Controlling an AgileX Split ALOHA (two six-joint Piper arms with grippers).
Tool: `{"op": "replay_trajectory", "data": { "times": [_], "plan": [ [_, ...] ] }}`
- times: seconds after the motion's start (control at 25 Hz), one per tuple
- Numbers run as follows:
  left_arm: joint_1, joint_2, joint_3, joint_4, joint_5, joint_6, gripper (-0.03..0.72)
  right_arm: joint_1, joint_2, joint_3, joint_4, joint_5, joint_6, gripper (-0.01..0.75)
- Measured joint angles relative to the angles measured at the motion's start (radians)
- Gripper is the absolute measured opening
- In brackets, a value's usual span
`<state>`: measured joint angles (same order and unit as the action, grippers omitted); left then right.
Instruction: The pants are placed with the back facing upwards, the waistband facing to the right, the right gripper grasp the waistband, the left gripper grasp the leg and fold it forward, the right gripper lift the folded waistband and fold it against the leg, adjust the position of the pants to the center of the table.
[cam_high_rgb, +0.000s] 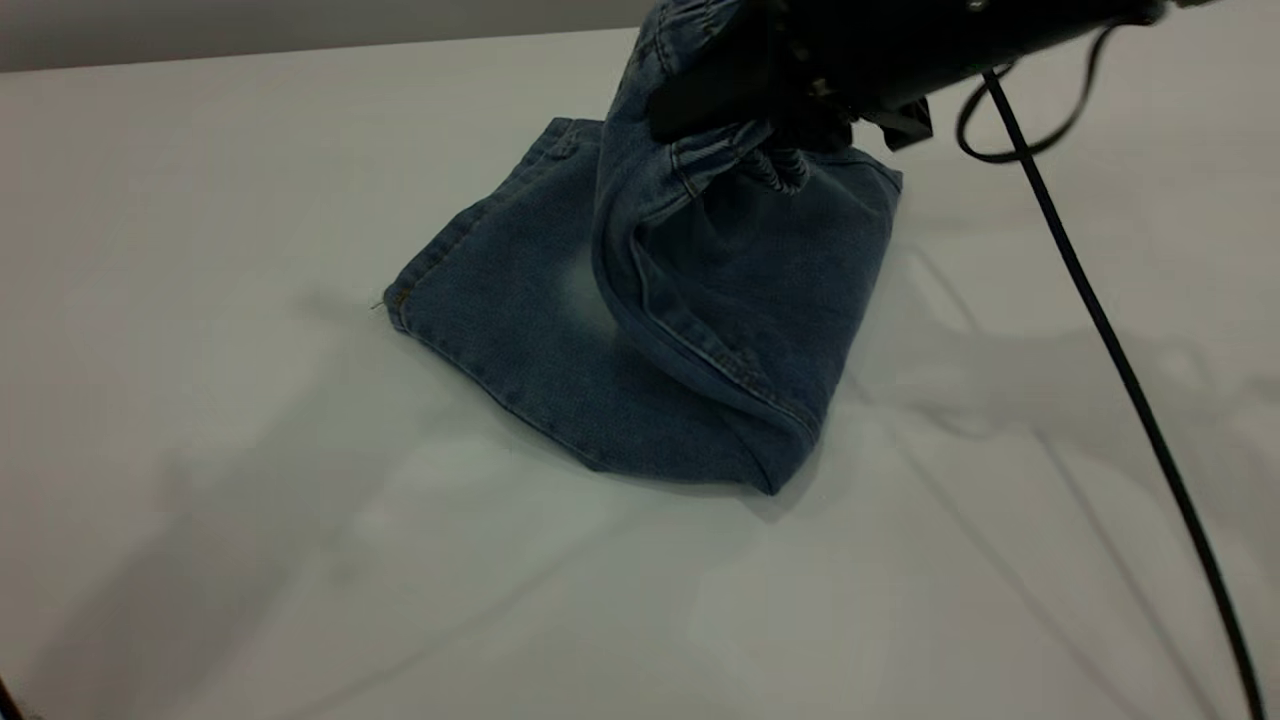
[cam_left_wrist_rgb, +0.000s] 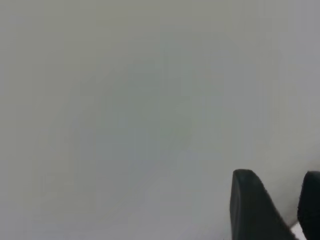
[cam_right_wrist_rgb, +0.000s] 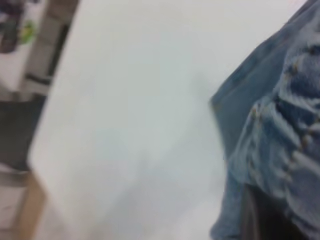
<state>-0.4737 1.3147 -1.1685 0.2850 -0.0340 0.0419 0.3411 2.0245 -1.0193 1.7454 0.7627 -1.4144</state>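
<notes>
The right hand (cam_high_rgb: 775, 120) grips the waistband (cam_high_rgb: 700, 60), lifted above the pants (cam_high_rgb: 620, 340) on the worktop (cam_high_rgb: 250, 500); a black cable (cam_high_rgb: 1120, 360) hangs beside them.

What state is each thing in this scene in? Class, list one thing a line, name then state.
pants: folded lengthwise, one end lifted off the table
waistband: bunched, raised in the air
right gripper: shut on the waistband
left gripper: fingers apart, holding nothing, over bare table
cable: hanging slack
</notes>
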Motion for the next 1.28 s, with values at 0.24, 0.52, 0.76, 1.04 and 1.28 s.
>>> {"op": "replay_trajectory", "data": {
  "times": [0.24, 0.52, 0.76, 1.04, 1.28],
  "plan": [
    [0.000, -0.042, -0.001, 0.000, 0.067, -0.059, 0.246, 0.039, 0.065, -0.134, 0.000, -0.087, -0.003, 0.063],
    [0.001, -0.061, -0.001, 0.000, 0.080, -0.113, 0.246, 0.059, 0.149, -0.265, 0.001, -0.063, 0.040, 0.132],
    [-0.007, -0.073, -0.001, 0.000, 0.088, -0.115, 0.246, 0.069, 0.158, -0.276, 0.001, -0.061, 0.035, 0.389],
    [-0.007, -0.073, -0.001, 0.001, 0.089, -0.115, 0.246, 0.070, 0.158, -0.324, -0.002, 0.083, 0.098, 0.582],
    [-0.007, -0.072, -0.001, 0.002, 0.087, -0.113, 0.244, 0.143, 0.154, -0.357, 0.000, 0.117, 0.267, 0.562]
  ]
}}
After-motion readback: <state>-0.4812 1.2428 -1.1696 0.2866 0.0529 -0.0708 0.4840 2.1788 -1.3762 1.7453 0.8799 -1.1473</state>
